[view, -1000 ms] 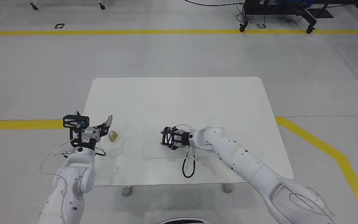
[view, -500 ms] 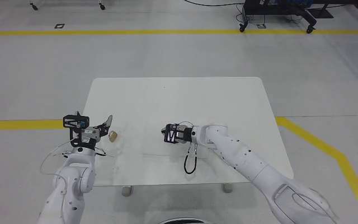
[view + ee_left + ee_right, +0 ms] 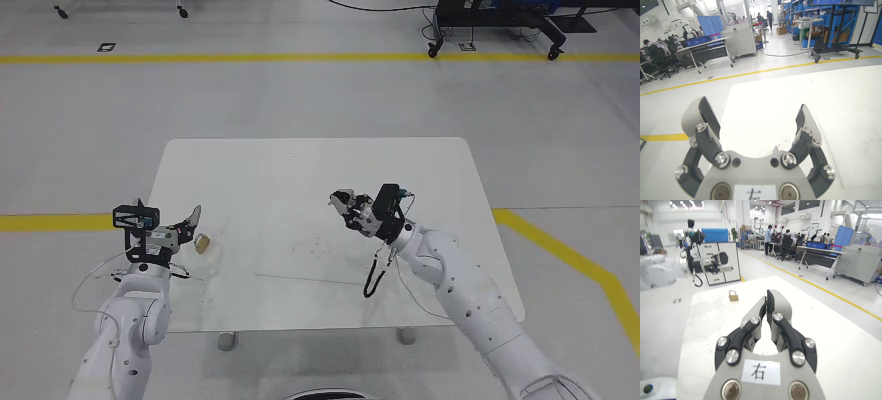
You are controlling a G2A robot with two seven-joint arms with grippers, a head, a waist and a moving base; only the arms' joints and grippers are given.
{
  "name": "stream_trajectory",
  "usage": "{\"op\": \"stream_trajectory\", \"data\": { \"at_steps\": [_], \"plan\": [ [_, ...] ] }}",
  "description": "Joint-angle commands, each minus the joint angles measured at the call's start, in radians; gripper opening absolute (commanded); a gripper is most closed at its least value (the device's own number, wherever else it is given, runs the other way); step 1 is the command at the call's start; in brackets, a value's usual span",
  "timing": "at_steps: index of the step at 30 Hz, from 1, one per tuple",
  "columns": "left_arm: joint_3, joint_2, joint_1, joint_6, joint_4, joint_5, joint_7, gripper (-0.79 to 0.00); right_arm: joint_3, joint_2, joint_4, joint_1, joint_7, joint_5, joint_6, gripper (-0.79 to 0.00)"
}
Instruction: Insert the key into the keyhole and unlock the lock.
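**A:** Where is the lock?

**B:** The small brass padlock with a silver shackle [image 3: 733, 295] sits on the white table [image 3: 300, 170], near the edge on my left side. It is just beside my left gripper [image 3: 753, 106], whose fingers are spread wide and hold nothing.

**A:** And your other arm?

**B:** My right gripper [image 3: 766, 297] hangs over the table's middle, well apart from the padlock, with its pads pressed together. Whether the key is pinched between them, I cannot tell.
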Motion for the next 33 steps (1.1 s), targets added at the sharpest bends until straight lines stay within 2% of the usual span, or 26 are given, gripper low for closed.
{"op": "stream_trajectory", "data": {
  "at_steps": [1,5,7,15,17,22,24,27,33],
  "plan": [
    [0.0,0.0,0.0,0.0,0.0,0.0,0.0,0.0,0.038,0.007,-0.007,-0.023,0.016,0.094,-0.035,-0.785],
    [0.0,0.0,0.0,0.0,0.0,0.0,0.0,0.0,0.09,0.018,-0.012,-0.059,0.055,0.194,-0.077,-0.785],
    [0.0,0.0,0.0,0.0,0.0,0.0,0.0,0.0,0.102,0.023,-0.024,-0.061,0.096,0.186,-0.075,-0.785],
    [0.0,0.0,0.0,0.0,0.0,0.0,0.0,0.0,0.102,0.023,-0.024,-0.061,0.096,0.186,-0.075,-0.785],
    [0.004,-0.003,0.004,-0.013,-0.017,-0.059,-0.008,0.0,0.102,0.023,-0.024,-0.061,0.096,0.186,-0.075,-0.785],
    [-0.01,-0.01,0.0,-0.071,-0.074,-0.339,-0.179,0.0,0.102,0.023,-0.024,-0.061,0.096,0.186,-0.075,-0.785],
    [0.004,-0.014,-0.01,-0.086,-0.098,-0.529,-0.31,0.0,0.102,0.023,-0.024,-0.061,0.096,0.186,-0.075,-0.785],
    [0.01,-0.015,-0.061,-0.064,-0.118,-0.772,-0.53,0.0,0.102,0.023,-0.024,-0.061,0.096,0.186,-0.075,-0.785],
    [0.066,-0.018,-0.182,-0.041,-0.078,-1.094,-0.795,0.0,0.102,0.023,-0.024,-0.061,0.096,0.186,-0.075,-0.785]
  ]
}}
